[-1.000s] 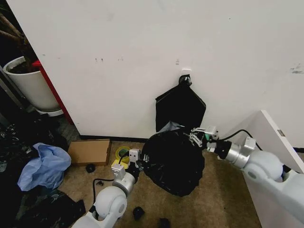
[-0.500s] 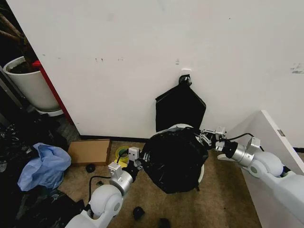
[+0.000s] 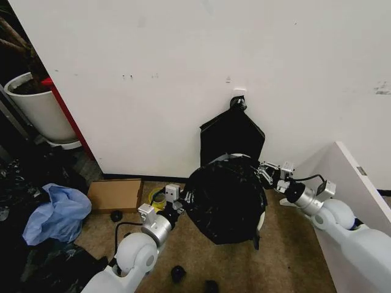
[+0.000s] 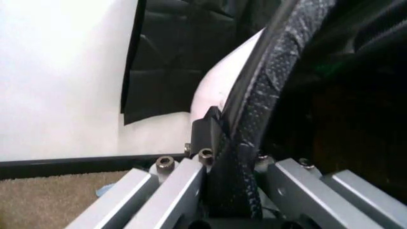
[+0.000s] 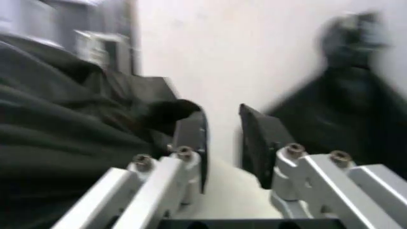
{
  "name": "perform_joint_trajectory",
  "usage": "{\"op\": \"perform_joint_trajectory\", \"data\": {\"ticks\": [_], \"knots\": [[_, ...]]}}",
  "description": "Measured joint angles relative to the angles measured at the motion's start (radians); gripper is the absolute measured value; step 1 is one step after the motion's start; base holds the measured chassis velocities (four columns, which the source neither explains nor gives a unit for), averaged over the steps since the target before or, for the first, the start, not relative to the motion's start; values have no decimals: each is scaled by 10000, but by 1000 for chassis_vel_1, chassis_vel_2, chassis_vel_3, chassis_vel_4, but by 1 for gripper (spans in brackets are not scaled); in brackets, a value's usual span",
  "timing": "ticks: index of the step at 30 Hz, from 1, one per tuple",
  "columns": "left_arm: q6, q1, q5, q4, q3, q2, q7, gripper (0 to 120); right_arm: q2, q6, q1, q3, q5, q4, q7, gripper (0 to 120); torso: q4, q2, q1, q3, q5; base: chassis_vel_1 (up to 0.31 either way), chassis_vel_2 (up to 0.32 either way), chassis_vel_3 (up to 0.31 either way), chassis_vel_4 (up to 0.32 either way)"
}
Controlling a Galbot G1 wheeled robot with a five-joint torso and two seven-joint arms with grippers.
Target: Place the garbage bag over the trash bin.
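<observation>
— White wall (image 3: 183, 73) and brown carpet floor (image 3: 287, 244) are framing the job. Where is the bag sitting?

— The bag (image 3: 226, 198) is draped over the bin (image 3: 239, 157), near the wall and just below the flat black bag (image 3: 232, 137) hanging on its hook. A strip of cream rim is peeking out at the bag's 12 o'clock, with another sliver at 4 o'clock.

— And the claws?

— The left claw (image 3: 183, 201) is sitting at the bag's 9 o'clock, clenched on the bag's edge; in the left wrist view, black film (image 4: 254, 119) is running between its fingers (image 4: 207, 131), with the cream bin wall (image 4: 222, 81) beside it. The right claw (image 3: 264, 173) is sitting at about 2 o'clock, right against the plastic. In the right wrist view its fingers (image 5: 194, 143) are standing apart with nothing between them, so it looks released, the bag (image 5: 70, 124) lying beside one finger.

— Which side matters?

— My judgement: the bare rim is lying nearer the right claw, toward the wall side. The bin looks upright, mouth facing up, and the film would need pulling toward that bare rim.
</observation>
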Motion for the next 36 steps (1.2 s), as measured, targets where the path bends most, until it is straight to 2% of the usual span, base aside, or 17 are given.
{"op": "perform_joint_trajectory", "data": {"ticks": [2, 3, 6, 8, 12, 16, 18, 20, 23, 24, 26, 27, 28, 30, 33, 36], "knots": [[0, -39, -166, 2, -10, -17, -61, 0, 102, -82, -78, -15, -546, 261, 1435, 33, 0, 0, 0, 0, 1, 0, 0, 0, 0], [0, -65, -272, 26, -32, -21, -99, 0, 142, -58, -145, 1, -556, 493, 1863, 34, 0, 0, 0, 0, 0, 0, 0, 0, 0], [0, -90, -334, 67, -47, -21, -125, 0, 165, -4, -192, 29, -493, 659, 1993, 39, -1, 0, 0, 0, 0, 0, 0, 0, 0], [0, -144, -461, 250, -100, -20, -210, 0, 231, 262, -290, 125, -39, 1275, 2095, 53, -1, 0, 0, 0, 1, 0, 0, 0, 0], [1, -188, -526, 409, -116, -48, -258, 0, 249, 109, -380, 236, 39, 1772, 2359, 65, 0, 0, 0, 0, -2, 0, 0, 0, 0], [88, -283, -794, 479, -154, -121, -391, 0, 249, -479, -558, 429, -1887, 1962, 3598, 83, -1, 0, 0, 0, 0, 0, 0, 0, 0], [110, -300, -830, 481, -163, -128, -416, 0, 251, -472, -569, 445, -2060, 1919, 3656, 84, -1, 1, 0, 0, 0, 0, 0, 0, 0], [206, -394, -1018, 507, -257, -166, -560, 0, 320, -310, -622, 481, -2195, 1878, 3897, 95, -1, 0, 0, 0, 1, 0, 0, 0, 0], [313, -538, -1284, 547, -589, -233, -663, 0, 526, -172, -715, 465, -2271, 2243, 5065, 100, 0, 0, 0, 0, 0, 0, 0, 0, 0], [435, -625, -1538, 549, -825, -260, -755, 0, 650, -377, -871, 376, -2665, 2662, 6368, 100, 2, 0, 1, 0, 0, 0, 0, 0, 0], [489, -653, -1632, 550, -895, -261, -789, 0, 685, -567, -954, 326, -2805, 2853, 6856, 100, 3, 0, 0, 0, 1, 0, 0, 0, 0], [670, -738, -1909, 550, -1090, -255, -887, 0, 762, -1507, -1396, 133, -2968, 3832, 8542, 100, 4, 0, 1, 1, 3, 0, 0, 0, 0], [812, -816, -2074, 581, -1211, -223, -948, 0, 788, -2119, -1776, 11, -2771, 4735, 9602, 100, 3, 0, 1, 0, 3, 0, 0, 0, 0], [990, -949, -2281, 700, -1316, -157, -1046, 0, 817, -3008, -2699, -140, -2439, 6290, 10900, 100, -1, 3, 0, -3, -7, 0, 0, 0, 0], [1141, -1076, -2487, 815, -1383, -137, -1168, 0, 796, -3384, -3483, -196, -2724, 6895, 11141, 100, -3, 3, -1, -2, -2, 0, 0, 0, 0], [1397, -1372, -2876, 954, -1533, -229, -1373, 0, 749, -3266, -4499, -467, -4072, 6950, 10910, 100, -3, 3, -1, -2, -2, 0, 0, 0, 0]]}}
